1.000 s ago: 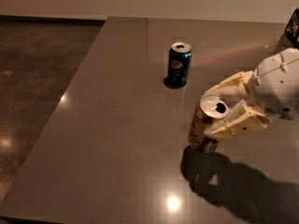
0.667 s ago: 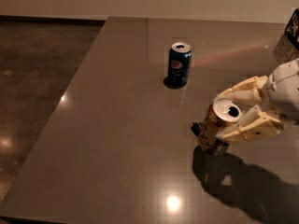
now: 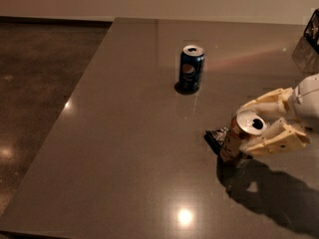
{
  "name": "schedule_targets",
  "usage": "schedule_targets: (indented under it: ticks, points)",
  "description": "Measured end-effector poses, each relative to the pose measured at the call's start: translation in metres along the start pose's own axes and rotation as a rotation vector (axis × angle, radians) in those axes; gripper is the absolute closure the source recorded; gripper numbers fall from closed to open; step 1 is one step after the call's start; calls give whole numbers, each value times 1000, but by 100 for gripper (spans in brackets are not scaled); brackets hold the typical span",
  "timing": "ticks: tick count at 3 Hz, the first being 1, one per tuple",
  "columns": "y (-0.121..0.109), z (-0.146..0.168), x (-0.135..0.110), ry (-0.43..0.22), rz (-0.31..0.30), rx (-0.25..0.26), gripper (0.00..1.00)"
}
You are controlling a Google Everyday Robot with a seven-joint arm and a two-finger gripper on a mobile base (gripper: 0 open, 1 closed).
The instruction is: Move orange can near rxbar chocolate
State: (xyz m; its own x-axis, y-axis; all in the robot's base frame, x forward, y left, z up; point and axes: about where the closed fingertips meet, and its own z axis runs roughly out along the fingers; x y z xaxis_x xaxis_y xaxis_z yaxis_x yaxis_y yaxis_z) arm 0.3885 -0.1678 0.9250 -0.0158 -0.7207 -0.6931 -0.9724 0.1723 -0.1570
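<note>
The orange can point(image 3: 240, 137) stands upright on the grey table point(image 3: 129, 133) at the right, its silver top showing. My gripper point(image 3: 254, 126) reaches in from the right edge, its two cream fingers point(image 3: 271, 142) closed around the can's upper part. The black-wrapped rxbar chocolate point(image 3: 217, 137) lies flat on the table just left of the can's base; only its crimped end and a little of the wrapper show, the rest is hidden behind the can. The can touches or nearly touches the bar.
A dark blue Pepsi can point(image 3: 191, 68) stands upright farther back near the table's middle. A dark object point(image 3: 312, 30) sits at the far right edge. The table's left edge drops to a brown speckled floor point(image 3: 40, 83).
My gripper has carried the orange can to the right and slightly down. The black bar's end now shows to the left of the can's base. The Pepsi can has not moved.
</note>
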Motion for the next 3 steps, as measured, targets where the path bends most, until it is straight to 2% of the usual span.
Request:
schedule_targets:
  ticks: [1,3]
  points:
    - [-4,2,8,20,5,-1,65]
    - [-12,0,25,48,43,8,18]
